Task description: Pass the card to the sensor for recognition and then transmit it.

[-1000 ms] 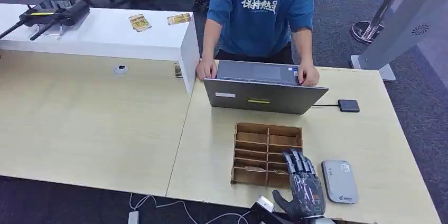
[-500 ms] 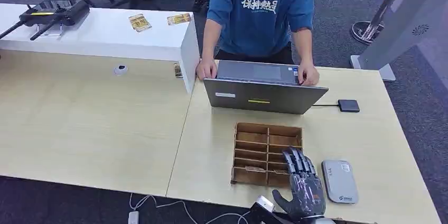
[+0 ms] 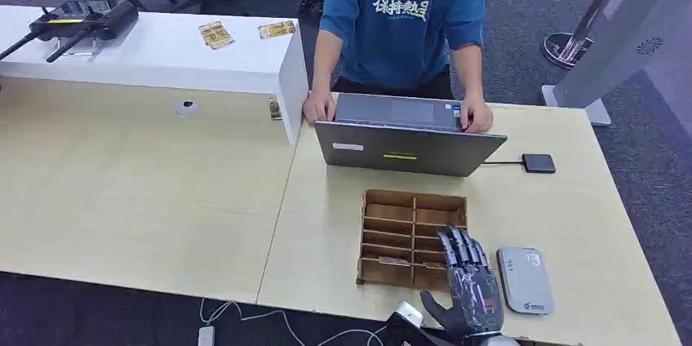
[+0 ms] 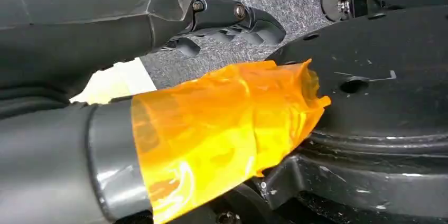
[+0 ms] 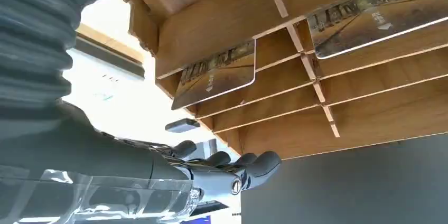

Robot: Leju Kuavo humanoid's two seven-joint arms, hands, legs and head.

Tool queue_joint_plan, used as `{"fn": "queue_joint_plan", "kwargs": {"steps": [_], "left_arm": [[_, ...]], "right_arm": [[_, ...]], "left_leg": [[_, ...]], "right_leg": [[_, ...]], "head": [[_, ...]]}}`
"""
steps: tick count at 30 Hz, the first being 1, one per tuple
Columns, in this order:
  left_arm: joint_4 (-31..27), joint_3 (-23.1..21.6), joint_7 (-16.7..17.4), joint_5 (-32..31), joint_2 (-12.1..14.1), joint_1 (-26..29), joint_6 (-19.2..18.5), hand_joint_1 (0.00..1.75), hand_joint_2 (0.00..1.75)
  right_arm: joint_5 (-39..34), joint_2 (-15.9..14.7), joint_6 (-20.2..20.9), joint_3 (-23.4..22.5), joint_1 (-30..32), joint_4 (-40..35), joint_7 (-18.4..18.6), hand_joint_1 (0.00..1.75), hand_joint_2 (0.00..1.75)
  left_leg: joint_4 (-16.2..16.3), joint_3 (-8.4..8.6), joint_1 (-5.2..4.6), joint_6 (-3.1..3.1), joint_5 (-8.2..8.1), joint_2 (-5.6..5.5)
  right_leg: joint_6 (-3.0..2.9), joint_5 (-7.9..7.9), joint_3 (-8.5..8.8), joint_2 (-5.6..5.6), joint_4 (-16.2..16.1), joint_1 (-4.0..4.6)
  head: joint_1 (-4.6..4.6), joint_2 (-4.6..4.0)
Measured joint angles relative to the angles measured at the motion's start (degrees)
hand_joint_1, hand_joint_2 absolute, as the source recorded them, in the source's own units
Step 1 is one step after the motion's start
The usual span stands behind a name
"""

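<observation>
A pale wood-grain table (image 3: pixel 163 199) is seen from above. Near its front edge stands a shallow brown wooden rack (image 3: pixel 414 237), divided by thin slats into two columns of narrow slots. The robot's right hand (image 3: pixel 467 285), dark and glossy, is raised over the rack's near right corner with its fingers (image 3: pixel 461 250) spread and extended; nothing is held in it. Just beside it, on the right, a flat grey rounded-rectangle sensor (image 3: pixel 525 280) lies on the table.

From the right wrist, the rack (image 5: pixel 296 49) is shown close up, and two printed cards, one card (image 5: pixel 217 73) and a second card (image 5: pixel 378 15), can be seen standing in separate slots; from the head, these are barely discernible.

Behind the rack, an open grey laptop (image 3: pixel 405 146) is being held at its sides by a person in a blue shirt (image 3: pixel 400 11).

From the left wrist, the left hand (image 4: pixel 158 23) is seen over grey carpet, its thumb wrapped in crinkled orange tape (image 4: pixel 222 129); fingers are open and extended, grasping nothing.
</observation>
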Motion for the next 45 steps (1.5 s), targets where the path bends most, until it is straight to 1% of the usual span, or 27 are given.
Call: {"fn": "queue_joint_plan", "kwargs": {"steps": [9,29,36,40,45], "left_arm": [[0.0,0.0,0.0,0.4,0.0,0.0,0.1,0.00,0.00],[0.0,0.0,0.0,0.5,-0.2,0.0,0.1,0.00,0.00],[0.0,0.0,0.0,0.8,-0.2,0.0,0.1,0.00,0.00],[0.0,0.0,0.0,1.0,-0.2,0.0,0.1,0.00,0.00],[0.0,0.0,0.0,1.9,-0.2,0.0,0.1,0.00,0.00]], "right_arm": [[1.1,-0.9,0.1,-0.6,0.0,-2.2,1.1,0.00,1.75],[1.2,-1.3,0.3,-0.9,0.1,-2.8,1.2,0.00,1.75],[1.8,-1.8,2.3,-0.9,0.1,-2.8,2.1,0.00,1.75],[1.6,-3.3,4.4,-0.9,0.0,-2.9,2.9,0.00,1.75],[-0.2,-5.6,7.7,-1.0,0.1,-4.5,2.7,0.00,1.75]], "left_leg": [[0.0,0.00,0.00,0.00,0.00,0.00],[0.0,0.00,0.00,0.00,0.00,0.00],[0.0,0.00,0.00,0.00,0.00,0.00],[0.0,-0.01,-0.01,0.00,0.00,0.00],[0.0,-0.01,-0.02,0.00,0.00,0.00]], "right_leg": [[0.00,0.00,0.00,0.00,0.0,0.00],[0.00,0.00,-0.01,0.00,0.0,0.00],[0.00,0.00,-0.01,0.00,0.0,0.00],[0.00,0.00,0.00,0.00,0.0,-0.01],[0.00,0.00,-0.01,0.00,0.0,-0.02]], "head": [[-0.02,0.00],[0.00,0.00],[0.00,0.00],[0.00,0.00],[0.00,0.00]]}}
